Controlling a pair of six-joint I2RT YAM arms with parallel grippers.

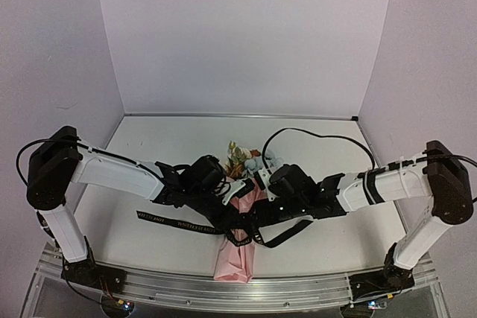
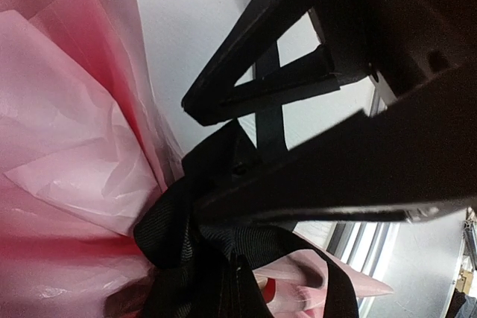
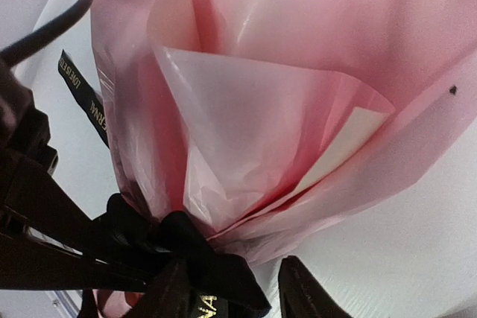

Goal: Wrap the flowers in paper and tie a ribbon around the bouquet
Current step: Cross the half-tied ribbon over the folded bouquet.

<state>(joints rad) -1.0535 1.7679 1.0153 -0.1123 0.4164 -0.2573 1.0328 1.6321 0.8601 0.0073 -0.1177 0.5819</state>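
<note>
white table (image 1: 186, 139), bouquet (image 1: 235, 262) tip at near edge

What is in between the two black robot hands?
The pink paper cone bouquet lies there, with the long black ribbon gathered round its thin part. The top view shows it best.

- left arm (image 1: 112, 173), right arm (image 1: 380, 184): white link shells, bulky black joint housings
- black bases (image 1: 89, 269) on the near side
- thin black cables (image 1: 320, 137) loop off both arms
- left claw (image 2: 192, 153): matte black, angular fingers
</note>
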